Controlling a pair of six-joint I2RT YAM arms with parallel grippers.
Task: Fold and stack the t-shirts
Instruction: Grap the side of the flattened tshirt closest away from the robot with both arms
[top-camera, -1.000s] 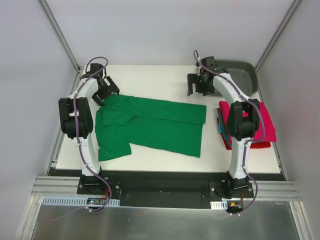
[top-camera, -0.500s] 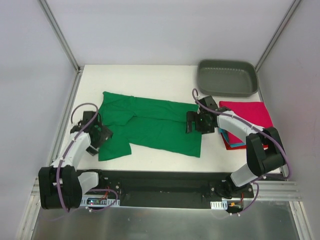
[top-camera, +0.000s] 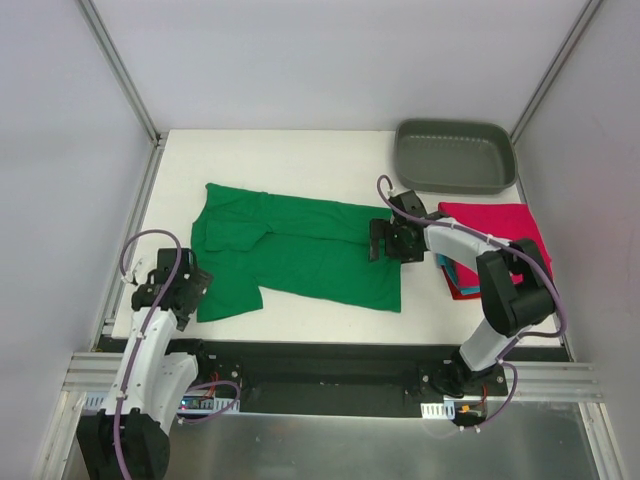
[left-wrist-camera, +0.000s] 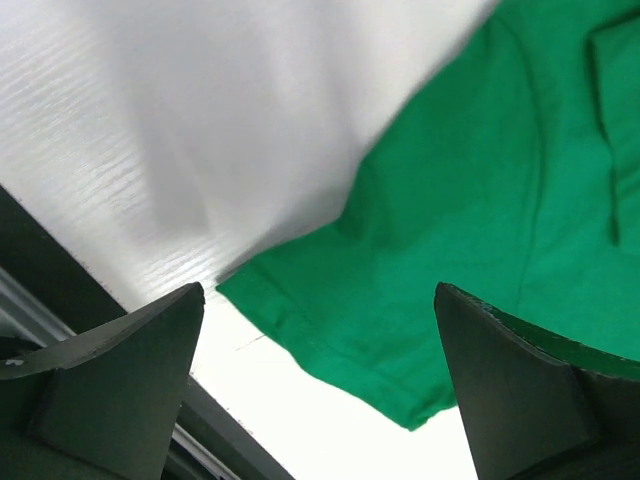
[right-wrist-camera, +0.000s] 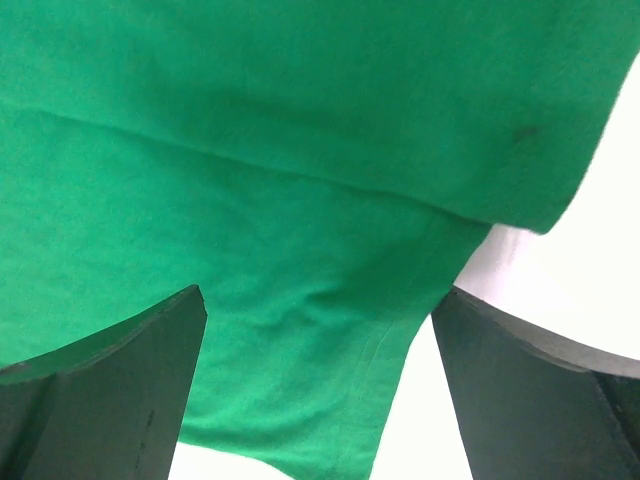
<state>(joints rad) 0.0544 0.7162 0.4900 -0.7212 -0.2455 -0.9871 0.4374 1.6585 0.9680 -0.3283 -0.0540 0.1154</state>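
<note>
A bright green t-shirt (top-camera: 300, 250) lies partly folded on the white table, its near-left sleeve corner (left-wrist-camera: 340, 350) in the left wrist view. My left gripper (top-camera: 170, 288) is open and empty, low at the table's near-left, just left of that corner. My right gripper (top-camera: 385, 240) is open and empty over the shirt's right edge (right-wrist-camera: 400, 330). A stack of folded shirts lies at the right: crimson-pink (top-camera: 500, 225) on top, teal (top-camera: 452, 277) and red (top-camera: 485, 292) edges showing beneath.
A grey plastic tray (top-camera: 455, 157) stands at the back right corner. The table's dark front rail (top-camera: 330, 350) runs along the near edge. Grey walls and metal posts close in the sides and back.
Both arms have swung from the back of the table toward the front. The left gripper moved over to the shirt's near-left corner; the right dropped to the shirt's right edge. The shirt lies unmoved.
</note>
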